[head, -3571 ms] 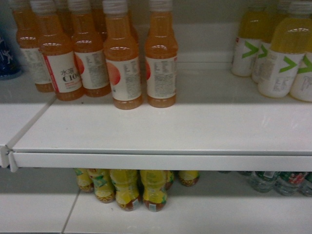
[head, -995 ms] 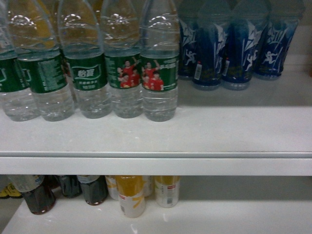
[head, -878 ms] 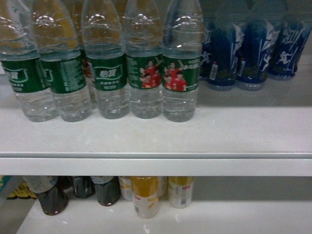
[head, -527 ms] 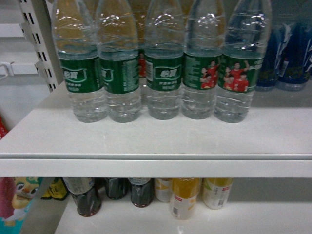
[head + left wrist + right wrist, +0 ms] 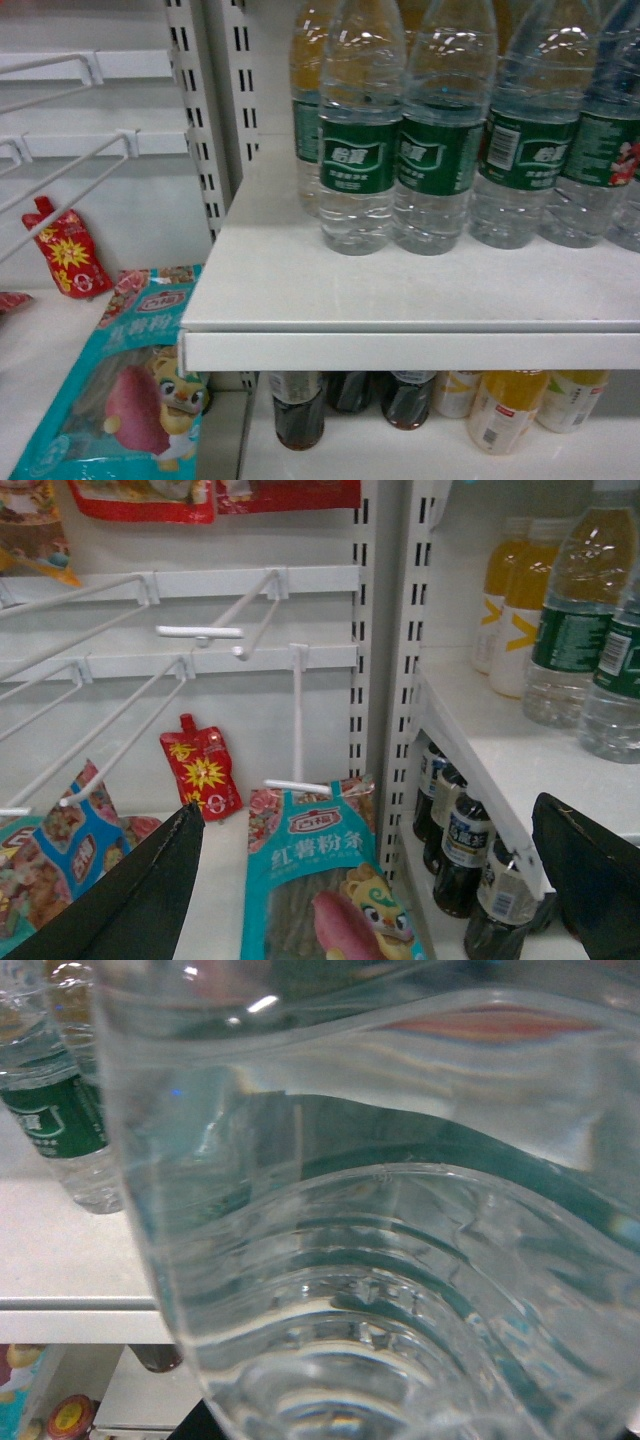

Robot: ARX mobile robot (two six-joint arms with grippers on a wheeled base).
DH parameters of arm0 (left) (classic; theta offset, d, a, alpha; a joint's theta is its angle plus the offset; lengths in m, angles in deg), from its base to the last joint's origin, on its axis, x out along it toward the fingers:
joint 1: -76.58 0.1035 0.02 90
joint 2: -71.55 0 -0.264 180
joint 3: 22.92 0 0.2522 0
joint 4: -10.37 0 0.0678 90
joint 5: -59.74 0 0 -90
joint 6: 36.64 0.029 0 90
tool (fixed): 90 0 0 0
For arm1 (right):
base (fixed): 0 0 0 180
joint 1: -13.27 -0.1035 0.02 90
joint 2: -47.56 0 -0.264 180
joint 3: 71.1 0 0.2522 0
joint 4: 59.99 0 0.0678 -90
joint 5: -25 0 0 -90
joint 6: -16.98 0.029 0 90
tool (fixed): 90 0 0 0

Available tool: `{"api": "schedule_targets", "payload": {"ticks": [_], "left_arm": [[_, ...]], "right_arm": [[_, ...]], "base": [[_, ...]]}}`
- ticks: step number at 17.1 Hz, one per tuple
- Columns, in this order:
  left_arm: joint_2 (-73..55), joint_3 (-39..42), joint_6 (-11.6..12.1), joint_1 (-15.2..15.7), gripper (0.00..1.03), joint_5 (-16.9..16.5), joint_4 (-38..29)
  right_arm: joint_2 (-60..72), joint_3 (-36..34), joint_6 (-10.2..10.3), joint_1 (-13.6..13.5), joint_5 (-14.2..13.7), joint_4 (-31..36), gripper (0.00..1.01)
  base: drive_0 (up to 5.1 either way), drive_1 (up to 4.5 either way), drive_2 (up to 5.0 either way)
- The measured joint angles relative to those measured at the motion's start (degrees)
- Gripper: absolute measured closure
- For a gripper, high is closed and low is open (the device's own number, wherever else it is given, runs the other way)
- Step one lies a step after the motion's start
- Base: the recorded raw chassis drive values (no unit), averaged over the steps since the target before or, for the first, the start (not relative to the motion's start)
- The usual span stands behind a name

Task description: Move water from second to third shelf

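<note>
Since the water (image 5: 380,1260) fills the right wrist view, ribs against the lens beside the shelf (image 5: 400,290) row, the unseen right pincer is probably grasping it, though I cannot tell, while the left gripper (image 5: 370,880) hangs released.

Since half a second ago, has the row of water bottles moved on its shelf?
No. The water bottles drift right in the head view, but so does the shelf edge: the camera moved.
</note>
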Motion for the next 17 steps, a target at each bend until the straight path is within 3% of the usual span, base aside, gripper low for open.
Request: {"api": "schedule_targets", "payload": {"ticks": [2,12,13,14,15,17], "left_arm": [[0.0,0.0,0.0,0.0,0.05,0.3,0.3],[0.0,0.0,0.0,0.0,0.05,0.0,0.1],[0.0,0.0,0.0,0.0,0.05,0.0,0.1],[0.0,0.0,0.0,0.0,0.05,0.0,0.0],[0.0,0.0,0.0,0.0,0.05,0.0,0.0],[0.0,0.0,0.0,0.0,0.05,0.0,0.0]], "right_arm": [[-0.1,0.0,0.0,-0.1,0.9,0.6,0.62],[0.0,0.0,0.0,0.0,0.0,0.2,0.62],[0.1,0.2,0.9,0.9,1.6,-0.8,0.62],[1.4,1.1,3.9,1.5,6.9,-1.7,0.62],[3.3,1.9,5.8,0.4,8.3,-0.8,0.62],[7.5,4.9,8.2,-3.6,8.4,1.2,0.62]], "base": [[-5.1,2.45,2.4],[0.0,0.00,0.0],[0.0,0.00,0.0],[0.0,0.00,0.0],[0.0,0.00,0.0],[0.0,0.00,0.0]]}}
